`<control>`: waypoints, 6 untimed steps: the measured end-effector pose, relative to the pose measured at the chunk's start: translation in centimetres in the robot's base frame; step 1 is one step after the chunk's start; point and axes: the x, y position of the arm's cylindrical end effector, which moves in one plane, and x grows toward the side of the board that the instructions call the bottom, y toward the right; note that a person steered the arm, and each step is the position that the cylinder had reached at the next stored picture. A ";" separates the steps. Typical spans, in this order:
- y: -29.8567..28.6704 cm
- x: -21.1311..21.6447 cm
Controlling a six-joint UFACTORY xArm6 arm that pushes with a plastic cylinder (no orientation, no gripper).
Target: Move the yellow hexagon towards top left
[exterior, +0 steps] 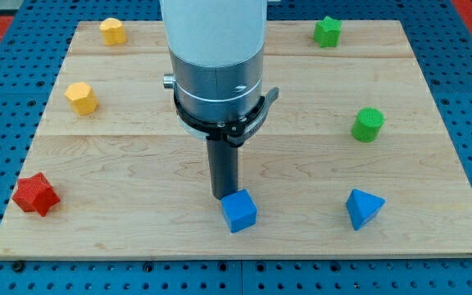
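Target — small yellow plastic hexagon block [81, 97], on wooden board's [138, 164] left side; another yellow block [112, 31] at top left. Looks light, rigid, slides easily — push its lower-right face. My tip [223, 197] holds nothing, well apart, touching blue cube [239, 211].

Board [138, 164] fills the view, seven blocks on it. Tip [222, 197] low centre, just above-left of blue cube [239, 211], about touching. Blue triangle [363, 208] to the cube's right, same row, apart. Red star [36, 194] at left edge, low. Yellow hexagon [81, 97] mid-left; other yellow block [112, 31] above it, top left corner. Green cylinder [368, 124] mid-right, above the triangle. Green star [328, 31] top right. Tip well apart from the hexagon.
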 end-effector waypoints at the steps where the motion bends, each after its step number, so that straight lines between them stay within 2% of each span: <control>1: -0.1 0.1; 3: -15.2 -7.9; 4: -20.8 -8.1; 5: -25.4 -10.3; 6: -25.5 -12.8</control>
